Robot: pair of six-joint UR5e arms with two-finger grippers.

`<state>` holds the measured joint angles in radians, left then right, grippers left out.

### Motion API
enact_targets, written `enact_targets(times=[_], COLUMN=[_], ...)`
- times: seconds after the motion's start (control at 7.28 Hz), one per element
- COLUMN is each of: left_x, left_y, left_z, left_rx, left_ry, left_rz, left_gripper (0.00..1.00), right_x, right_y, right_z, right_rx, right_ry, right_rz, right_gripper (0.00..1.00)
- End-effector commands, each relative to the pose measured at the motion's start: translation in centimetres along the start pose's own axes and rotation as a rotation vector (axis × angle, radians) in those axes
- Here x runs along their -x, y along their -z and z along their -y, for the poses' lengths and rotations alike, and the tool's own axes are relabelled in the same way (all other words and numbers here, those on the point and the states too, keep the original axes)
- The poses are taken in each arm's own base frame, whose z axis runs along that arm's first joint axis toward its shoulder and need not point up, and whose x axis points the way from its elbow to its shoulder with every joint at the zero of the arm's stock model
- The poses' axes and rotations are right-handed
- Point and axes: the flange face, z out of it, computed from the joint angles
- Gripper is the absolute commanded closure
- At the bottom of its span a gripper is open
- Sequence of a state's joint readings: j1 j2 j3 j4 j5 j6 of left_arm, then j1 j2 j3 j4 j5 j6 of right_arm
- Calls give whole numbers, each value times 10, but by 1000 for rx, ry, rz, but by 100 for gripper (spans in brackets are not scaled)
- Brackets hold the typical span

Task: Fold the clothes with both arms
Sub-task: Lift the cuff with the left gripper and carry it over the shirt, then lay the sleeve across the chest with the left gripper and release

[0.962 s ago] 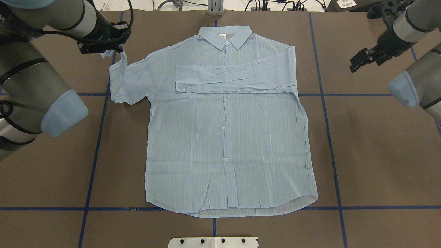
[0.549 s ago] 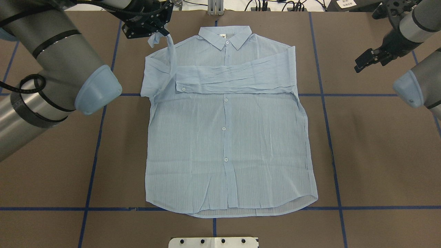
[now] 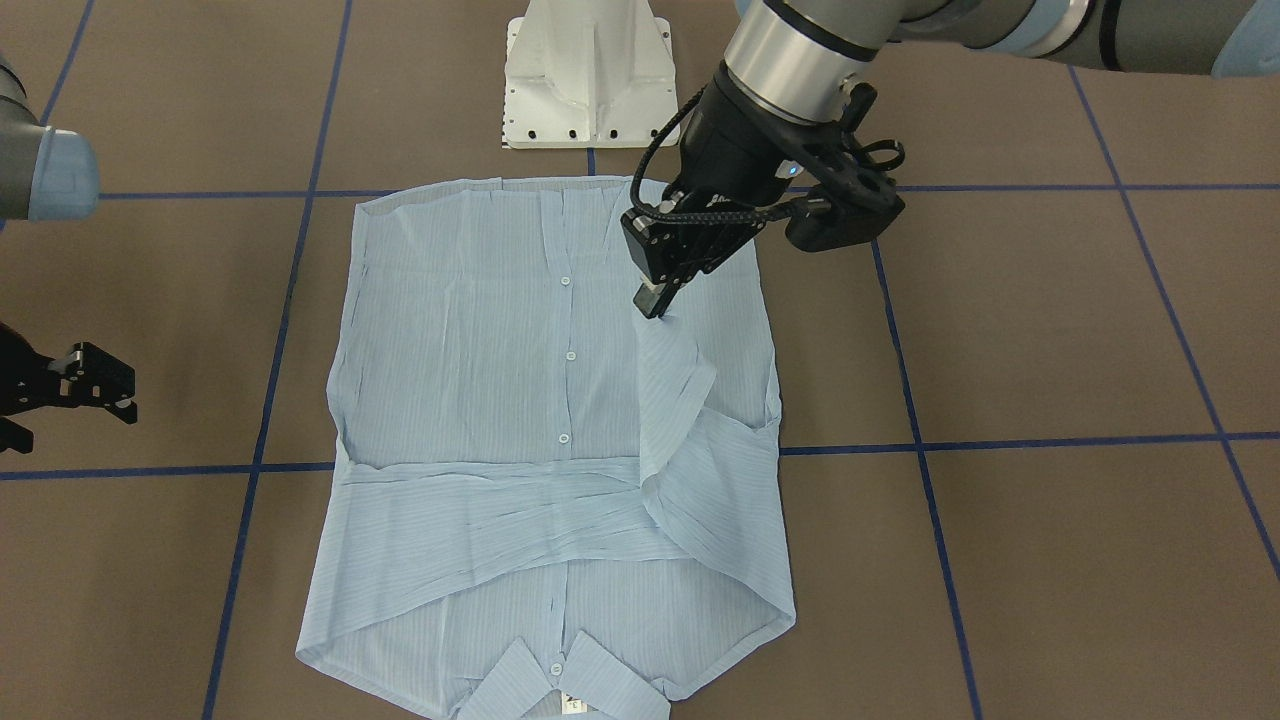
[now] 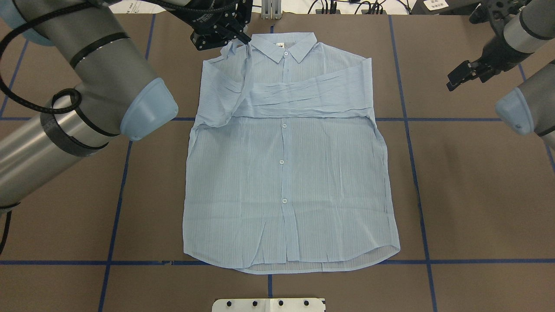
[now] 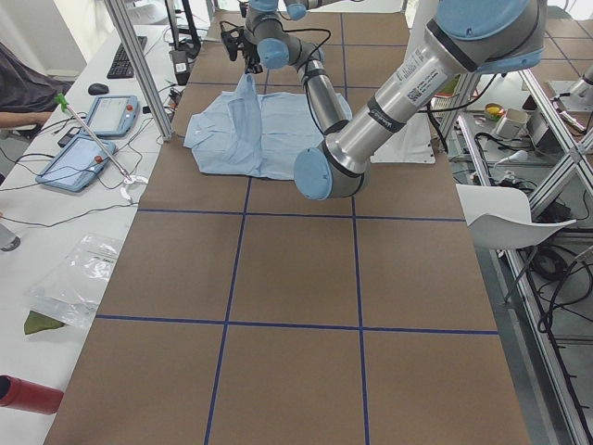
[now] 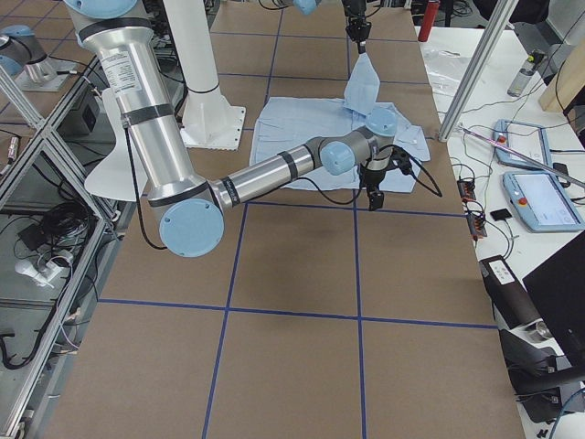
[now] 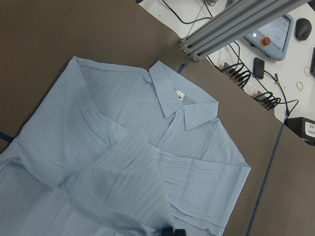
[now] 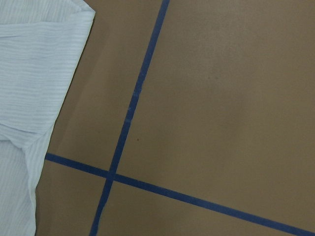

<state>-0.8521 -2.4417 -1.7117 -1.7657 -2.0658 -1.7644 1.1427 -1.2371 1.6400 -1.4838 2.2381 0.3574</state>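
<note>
One light blue striped shirt (image 4: 286, 182) is seen spread front-up in the middle of a brown desk (image 4: 477, 195), its collar (image 4: 284, 43) at the edge far from the robot. Four small buttons can be counted down its front in the overhead view. Two arms are shown, each with one black claw. The left claw (image 4: 237, 40) is clamped on the end of one sleeve (image 4: 236, 82), which is held raised above the shirt just beside the collar. The other sleeve (image 4: 312, 97) is laid flat across the chest. The right claw (image 4: 455, 80), fingers apart and holding nothing, is poised over bare desk, well apart from the shirt's opposite side.
</note>
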Motion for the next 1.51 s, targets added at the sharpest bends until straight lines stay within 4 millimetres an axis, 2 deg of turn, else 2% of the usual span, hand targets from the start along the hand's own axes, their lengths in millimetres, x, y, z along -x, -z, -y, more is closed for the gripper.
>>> enact_targets(times=[0.0, 0.14, 0.27, 0.41, 0.55, 0.69, 0.82, 0.96, 1.1, 1.24, 1.37], left_x=[5, 5, 5, 1, -5, -15, -10, -5, 6, 27, 42], left_y=[-53, -69, -97, -137, -173, -216, -252, -255, -256, -253, -243], left_z=[-12, -24, -49, -88, -114, -164, -197, -199, -195, -187, -180], left_rx=[50, 80, 91, 67, 74, 62, 52, 17, 14, 17, 15], left_ry=[45, 58, 56, 41, 33, 10, -46, -142, -157, -201, -204], left_rz=[-16, -41, -37, -31, -15, 8, -5, -43, -64, -90, -99], left_gripper=[100, 100, 100, 100, 100, 100, 16, 0, 0, 0, 0], right_x=[0, 0, 1, 1, 2, 2, 5, 7, 8, 10, 12], right_y=[0, 0, 0, 1, 1, 1, 4, 5, 5, 7, 6], right_z=[0, 0, 0, 0, 0, 0, 3, 4, 4, 4, 2], right_rx=[-1, 0, 1, 6, 7, 6, 1, -2, -1, 2, 11], right_ry=[0, 0, 0, -2, -2, -1, 1, 3, 1, 0, -4], right_rz=[0, 0, 6, 22, 23, 23, 25, 26, 29, 49, 72], right_gripper=[0, 0, 0, 0, 0, 0, 0, 0, 0, 0, 0])
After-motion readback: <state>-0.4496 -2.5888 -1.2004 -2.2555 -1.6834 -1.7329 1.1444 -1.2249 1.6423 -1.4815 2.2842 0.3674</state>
